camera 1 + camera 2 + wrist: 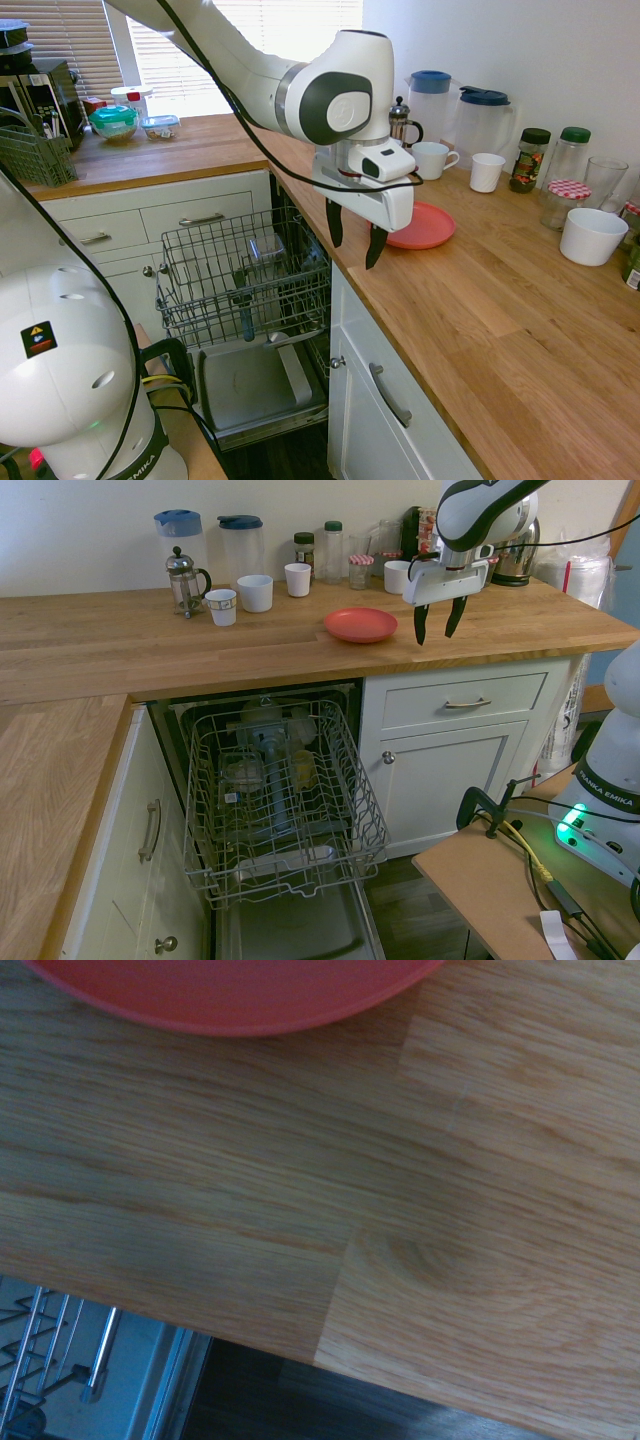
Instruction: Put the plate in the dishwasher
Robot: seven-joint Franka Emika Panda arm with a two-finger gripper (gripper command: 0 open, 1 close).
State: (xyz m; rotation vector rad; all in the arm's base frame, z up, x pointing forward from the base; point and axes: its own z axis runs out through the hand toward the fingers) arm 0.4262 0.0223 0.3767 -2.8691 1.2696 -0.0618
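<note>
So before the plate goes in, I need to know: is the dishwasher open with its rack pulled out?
Open. The dishwasher door is folded down and its wire rack is slid out over it.

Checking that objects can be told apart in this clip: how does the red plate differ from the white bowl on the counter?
The plate is coral red, the white bowl is white. The plate is flat with a shallow rim; the bowl is deep with tall walls. The plate lies right next to the open gripper; the bowl sits further along by the jars. Both are round, upright and rest on the wooden counter.
</note>
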